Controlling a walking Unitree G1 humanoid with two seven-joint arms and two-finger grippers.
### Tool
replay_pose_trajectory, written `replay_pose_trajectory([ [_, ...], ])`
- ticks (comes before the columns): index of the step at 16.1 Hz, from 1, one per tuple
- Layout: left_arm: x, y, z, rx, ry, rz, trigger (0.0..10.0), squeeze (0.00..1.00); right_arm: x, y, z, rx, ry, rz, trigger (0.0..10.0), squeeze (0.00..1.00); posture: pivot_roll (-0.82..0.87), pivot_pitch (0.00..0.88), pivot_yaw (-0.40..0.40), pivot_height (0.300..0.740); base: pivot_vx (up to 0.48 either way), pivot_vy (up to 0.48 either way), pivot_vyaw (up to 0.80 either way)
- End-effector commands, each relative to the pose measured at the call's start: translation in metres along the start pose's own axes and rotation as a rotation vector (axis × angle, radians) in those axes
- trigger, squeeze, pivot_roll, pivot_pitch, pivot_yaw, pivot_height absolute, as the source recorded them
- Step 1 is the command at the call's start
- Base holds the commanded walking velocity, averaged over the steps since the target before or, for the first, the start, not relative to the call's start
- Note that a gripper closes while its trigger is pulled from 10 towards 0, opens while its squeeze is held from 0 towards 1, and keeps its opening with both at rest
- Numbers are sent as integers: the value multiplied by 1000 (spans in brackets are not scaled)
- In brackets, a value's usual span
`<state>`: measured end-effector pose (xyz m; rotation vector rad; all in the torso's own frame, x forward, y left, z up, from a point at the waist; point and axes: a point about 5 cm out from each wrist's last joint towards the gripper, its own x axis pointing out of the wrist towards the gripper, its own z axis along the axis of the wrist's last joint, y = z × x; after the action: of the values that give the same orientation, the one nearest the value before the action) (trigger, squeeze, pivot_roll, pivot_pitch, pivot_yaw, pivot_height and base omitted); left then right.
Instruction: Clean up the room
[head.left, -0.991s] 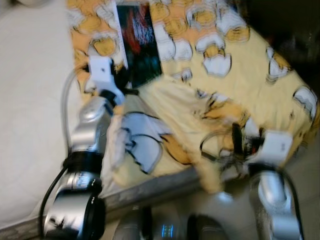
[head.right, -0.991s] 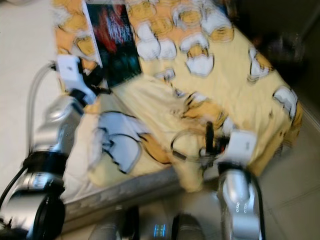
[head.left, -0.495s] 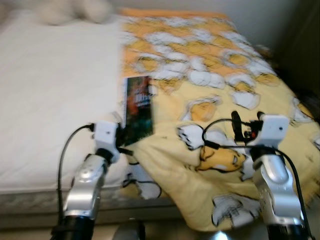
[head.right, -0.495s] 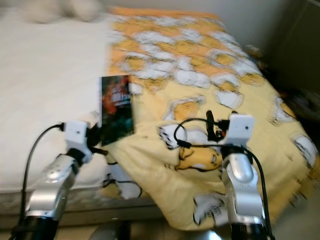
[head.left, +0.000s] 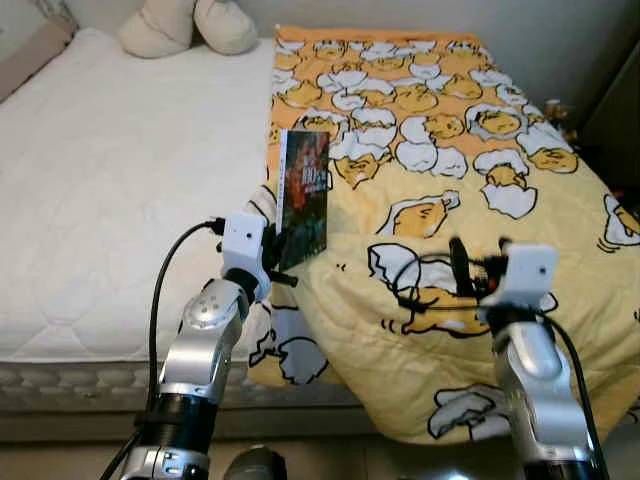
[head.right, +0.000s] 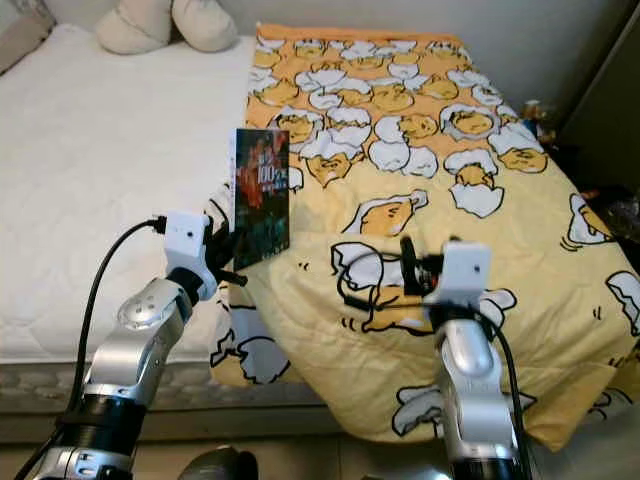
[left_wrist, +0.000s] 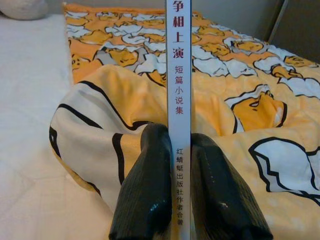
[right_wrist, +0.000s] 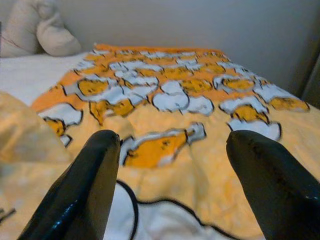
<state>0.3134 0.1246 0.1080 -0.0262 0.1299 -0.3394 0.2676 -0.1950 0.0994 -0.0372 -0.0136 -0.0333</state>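
My left gripper (head.left: 277, 258) is shut on a thin book (head.left: 304, 196) with a dark red and green cover, held upright above the near edge of the bed. The left wrist view shows its white spine (left_wrist: 178, 105) with printed characters clamped between both fingers (left_wrist: 150, 185). My right gripper (head.left: 478, 262) is open, raised over the yellow blanket (head.left: 450, 180) with an egg cartoon print, holding nothing. In the right wrist view its fingers (right_wrist: 82, 185) stand wide apart above the blanket (right_wrist: 175, 125).
The bed's white mattress (head.left: 110, 190) lies to the left, bare. A cream plush toy (head.left: 190, 25) rests at the head. The blanket's folded corner (head.left: 290, 350) hangs over the near edge. Dark furniture (head.left: 615, 120) stands at the right.
The camera has tilted up and steadied, so the whole bed has come into view. The left gripper still holds the book upright; the right gripper stays open.
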Motion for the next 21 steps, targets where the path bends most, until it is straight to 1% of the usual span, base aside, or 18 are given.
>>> replay_pose_trajectory([
  [1, 3, -3, 8, 8, -21, -16, 10000, 0, -3, 0, 5, 5, -28, -8, 10000, 0, 34, 0, 15, 740, 0, 0, 0],
  [5, 0, -7, 5, 7, -4, -37, 10000, 0, -13, 10, -4, 25, 0, 2, 10000, 0, 30, 12, 25, 740, 0, 0, 0],
  [6, 0, -7, 5, 8, -4, -39, 10000, 569, -15, 12, -5, 27, 4, 5, 10000, 0, 29, 14, 25, 740, 0, 0, 0],
  [7, 0, -8, 4, 11, 2, -43, 10000, 1000, -16, 12, -6, 28, 7, 6, 10000, 0, 29, 17, 25, 740, 0, 0, 0],
  [8, 2, -8, 1, 16, 15, -46, 10000, 1000, -17, 13, -6, 29, 11, 6, 10000, 0, 29, 20, 25, 740, 0, 0, 0],
  [9, 8, -9, -2, -8, 41, -38, 10000, 796, -18, 13, -7, 31, 15, 7, 10000, 0, 27, 29, 22, 740, 0, 0, 0],
  [10, 14, -10, -6, -50, 68, -36, 10000, 0, -19, 14, -8, 32, 20, 9, 10000, 0, 26, 34, 22, 740, 0, 0, 0],
  [11, 19, -10, -8, -81, 81, -23, 10000, 0, -20, 15, -8, 32, 24, 11, 10000, 0, 21, 41, 22, 740, 0, 0, 0],
  [12, 21, -10, -8, -94, 86, -14, 10000, 0, -20, 15, -9, 31, 26, 12, 10000, 0, 21, 43, 22, 740, 0, 0, 0],
  [14, 29, -8, -13, -141, 132, 2, 10000, 0, -24, 17, -10, 33, 34, 11, 10000, 0, 3, 57, 32, 740, 0, 0, 0],
  [15, 31, -3, -12, -134, 132, 12, 10000, 0, -29, 16, -12, 34, 44, 0, 10000, 0, -4, 64, 38, 740, 0, 0, 0],
  [16, 31, -2, -12, -133, 131, 12, 10000, 0, -30, 16, -12, 34, 45, -1, 10000, 0, -4, 65, 39, 740, 0, 0, 0],
  [17, 32, 2, -3, -83, 87, 23, 10000, 0, -33, 16, -13, 36, 50, -8, 10000, 0, -7, 68, 46, 740, 0, 0, 0],
  [18, 30, 14, 17, 68, -13, 66, 10000, 0, -36, 16, -14, 46, 50, -18, 10000, 0, -4, 68, 51, 740, 0, 0, 0],
  [20, 23, 24, 21, 147, -51, 91, 10000, 0, -37, 15, -14, 43, 51, -21, 10000, 0, 6, 67, 51, 740, 0, 0, 0],
  [21, 16, 30, 18, 128, -47, 117, 10000, 0, -37, 15, -14, 45, 50, -19, 10000, 0, 12, 66, 48, 740, 0, 0, 744],
])
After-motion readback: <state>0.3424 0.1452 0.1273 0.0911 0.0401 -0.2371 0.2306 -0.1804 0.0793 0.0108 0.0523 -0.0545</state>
